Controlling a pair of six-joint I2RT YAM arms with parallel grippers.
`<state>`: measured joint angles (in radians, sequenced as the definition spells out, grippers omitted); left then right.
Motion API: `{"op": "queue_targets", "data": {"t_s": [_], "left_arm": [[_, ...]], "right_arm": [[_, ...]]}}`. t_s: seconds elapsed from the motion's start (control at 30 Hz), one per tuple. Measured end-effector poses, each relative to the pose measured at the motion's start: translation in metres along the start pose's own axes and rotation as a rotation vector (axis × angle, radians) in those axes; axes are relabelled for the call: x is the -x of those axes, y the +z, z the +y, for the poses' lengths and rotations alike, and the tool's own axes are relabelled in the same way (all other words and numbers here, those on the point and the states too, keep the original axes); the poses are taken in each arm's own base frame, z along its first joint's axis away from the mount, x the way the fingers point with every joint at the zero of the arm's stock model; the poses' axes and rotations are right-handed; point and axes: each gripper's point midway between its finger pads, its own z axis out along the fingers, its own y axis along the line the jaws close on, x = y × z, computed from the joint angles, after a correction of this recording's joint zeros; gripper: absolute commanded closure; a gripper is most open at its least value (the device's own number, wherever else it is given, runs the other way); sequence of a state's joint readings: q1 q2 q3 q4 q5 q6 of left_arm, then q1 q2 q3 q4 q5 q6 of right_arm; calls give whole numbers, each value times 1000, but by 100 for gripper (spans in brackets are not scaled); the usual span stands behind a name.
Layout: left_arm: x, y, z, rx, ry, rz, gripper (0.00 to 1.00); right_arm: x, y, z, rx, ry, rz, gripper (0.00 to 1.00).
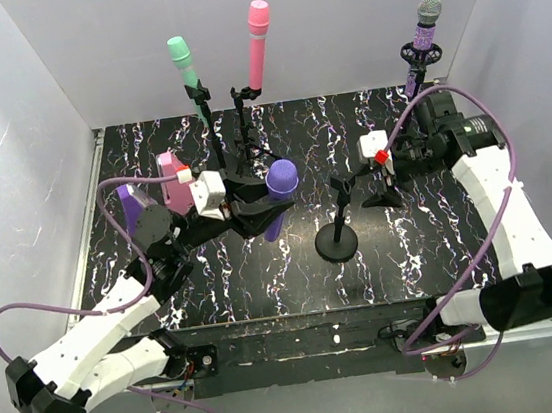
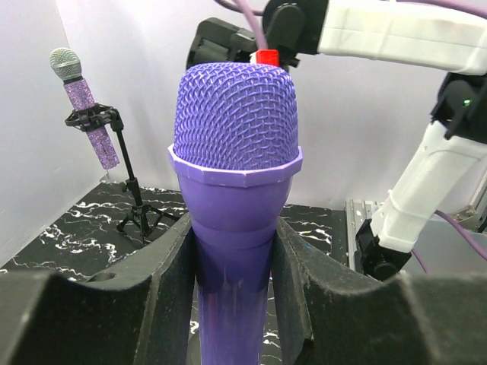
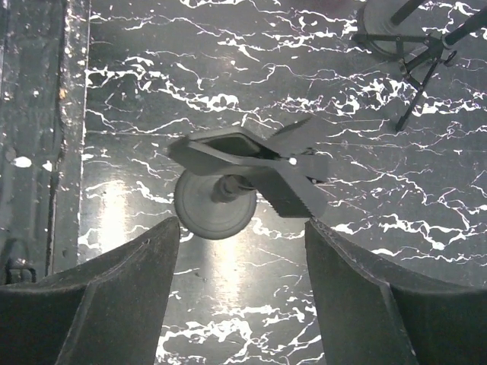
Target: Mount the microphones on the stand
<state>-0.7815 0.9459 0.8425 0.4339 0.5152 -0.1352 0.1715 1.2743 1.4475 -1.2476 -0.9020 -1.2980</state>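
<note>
The plain purple plastic microphone (image 2: 234, 152) is not on a stand yet. My left gripper (image 2: 233, 228) holds it tight by the handle, head up, over the middle of the black table with white streaks (image 1: 442, 246). Just to its right is the black stand with the round foot (image 1: 339, 245). The black clip (image 3: 255, 163) on top of it is empty. My right gripper (image 3: 242, 228) hangs over that clip with its jaws wide apart and nothing in them.

I think this is the last microphone to put on. Next I need to pinch the clip open with the right gripper and slide the purple handle in (slowly, since that stand looks easy to tip).

I count four microphones. The mint green microphone (image 1: 182, 63), the pink microphone (image 1: 260, 39) and the glittery purple microphone with a silver head (image 1: 426, 35) each sit on a stand at the back. I count four stands, and one is empty.
</note>
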Motion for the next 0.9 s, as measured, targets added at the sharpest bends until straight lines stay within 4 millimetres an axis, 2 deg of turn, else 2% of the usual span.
{"op": "queue_targets", "data": {"t_s": [0.23, 0.5, 0.67, 0.8, 0.9], "left_arm": [[0, -14, -7, 11, -17, 15, 100], [-9, -28, -11, 35, -46, 39, 100], [-7, -34, -13, 43, -53, 37, 100], [-1, -37, -15, 48, -52, 25, 100], [1, -39, -16, 50, -52, 19, 100]], "right_arm": [[-4, 4, -25, 23, -33, 22, 28], [0, 17, -24, 85, -49, 19, 35], [-2, 26, -26, 119, -55, 23, 49], [-4, 26, -30, 115, -70, 39, 68], [-6, 25, -27, 120, -52, 50, 80]]}}
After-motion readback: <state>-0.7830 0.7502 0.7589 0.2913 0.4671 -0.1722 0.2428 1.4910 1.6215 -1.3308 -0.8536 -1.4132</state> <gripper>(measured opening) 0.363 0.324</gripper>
